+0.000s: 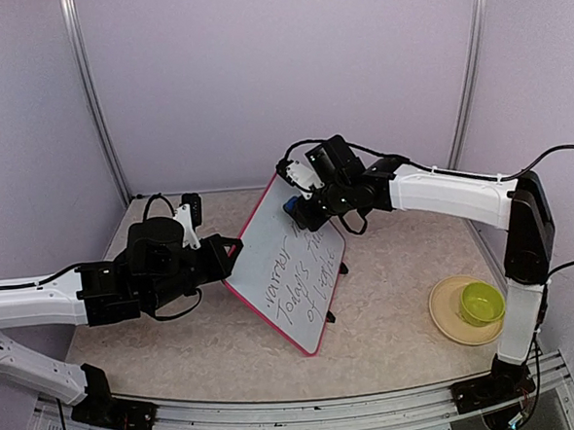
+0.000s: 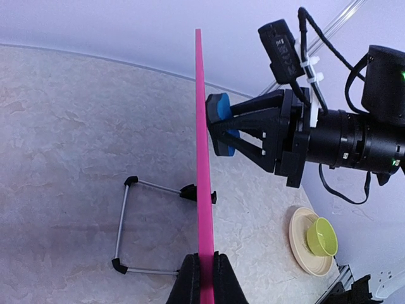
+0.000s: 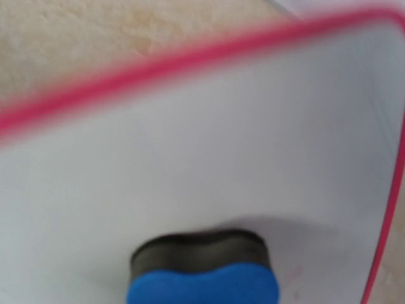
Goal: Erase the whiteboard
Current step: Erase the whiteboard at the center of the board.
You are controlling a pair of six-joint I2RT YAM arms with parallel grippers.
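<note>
From above we saw the whiteboard point(image 1: 288, 266) standing on the worktop point(image 1: 392, 345), its writing point(image 1: 301, 284) unwiped, our left hand point(image 1: 233, 250) pinching its edge. Left wrist: our right hand point(image 2: 235, 130) pinched a blue eraser point(image 2: 219, 106) against it. Right wrist, blurred: the eraser perhaps touching. Next we needed firm strokes over the writing.

whiteboard point(image 1: 295, 273) propped up mid-table point(image 1: 397, 257), left gripper point(image 1: 233, 254) clamped on its left edge, right gripper point(image 1: 302, 208) at its top end with an eraser point(image 1: 292, 208) against its face, stand point(image 2: 158, 185) behind it, plate point(image 1: 443, 313) well off to its right, bowl point(image 1: 481, 304) on the plate
</note>
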